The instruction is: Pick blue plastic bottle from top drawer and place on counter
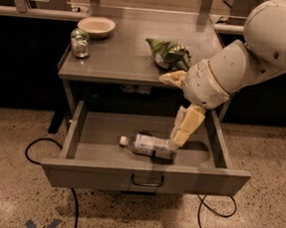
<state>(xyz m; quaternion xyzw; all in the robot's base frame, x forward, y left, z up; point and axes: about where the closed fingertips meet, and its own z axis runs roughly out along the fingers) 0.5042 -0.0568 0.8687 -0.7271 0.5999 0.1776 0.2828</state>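
Observation:
The blue plastic bottle (150, 146) lies on its side in the open top drawer (142, 177), white cap pointing left. My gripper (176, 141) hangs down from the white arm above the drawer, its tip near the bottle's right end. The counter (123, 59) is above the drawer.
On the counter stand a green and silver soda can at the left, a white bowl (96, 26) behind it and a green crumpled bag (168, 53) at the right. Black cables (35, 146) lie on the speckled floor around the cabinet.

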